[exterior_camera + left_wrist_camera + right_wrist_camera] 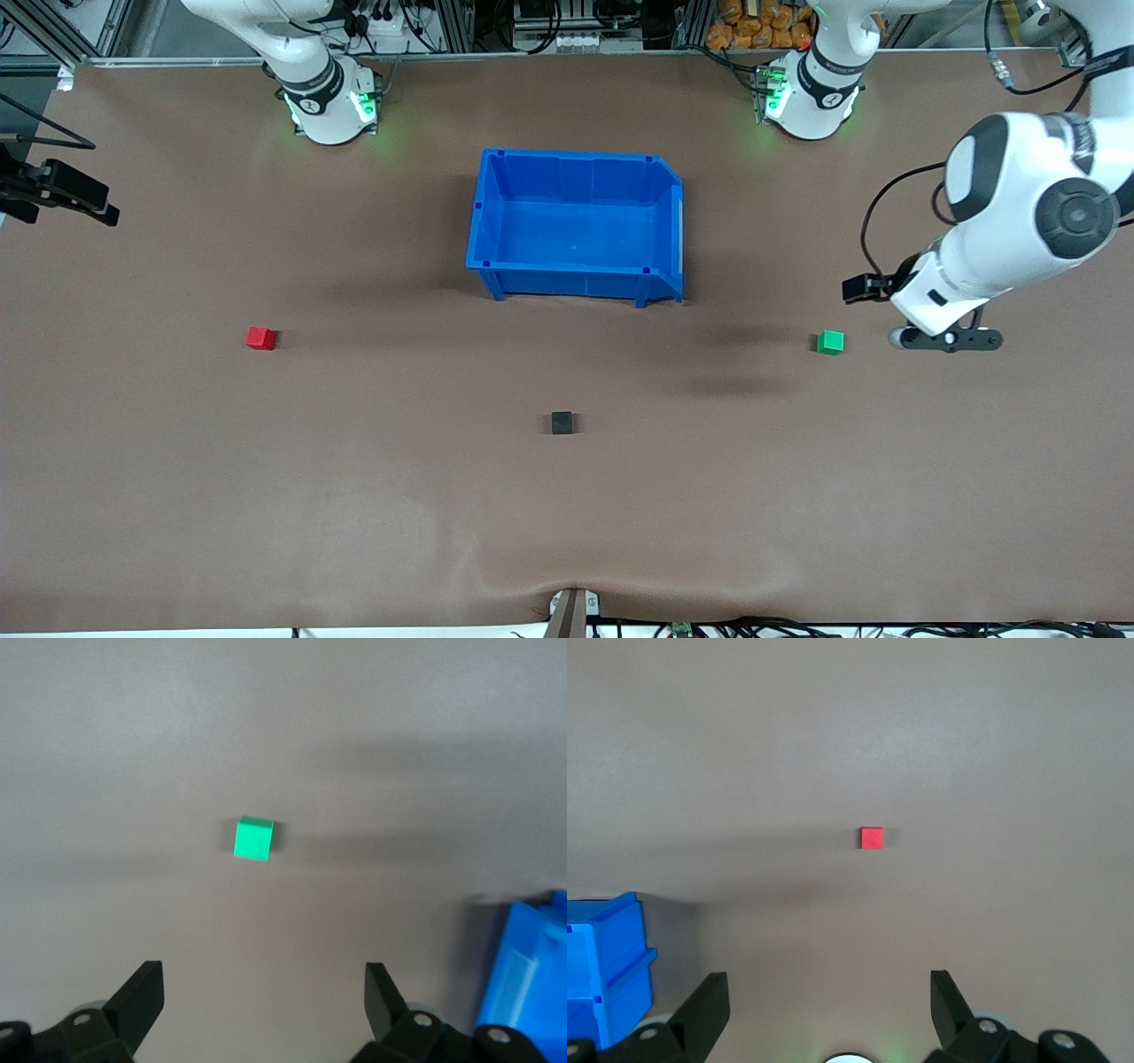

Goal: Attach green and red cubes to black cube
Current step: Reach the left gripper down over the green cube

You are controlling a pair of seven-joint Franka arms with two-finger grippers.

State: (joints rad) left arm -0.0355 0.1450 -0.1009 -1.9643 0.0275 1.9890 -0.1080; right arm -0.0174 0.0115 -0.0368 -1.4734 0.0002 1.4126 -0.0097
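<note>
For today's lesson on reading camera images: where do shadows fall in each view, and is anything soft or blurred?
Front view: soft arm shadows lie on the mat between the blue bin and the green cube; green lights glow at both bases. Left wrist view: a broad blurry shadow band runs beside the green cube. Right wrist view: a similar band lies near the red cube; both mats look soft.

Three small cubes lie apart, flat on the table. The red cube (260, 338) sits toward the right arm's end, the green cube (830, 342) toward the left arm's end, the black cube (562, 423) midway, nearer the front edge.
</note>
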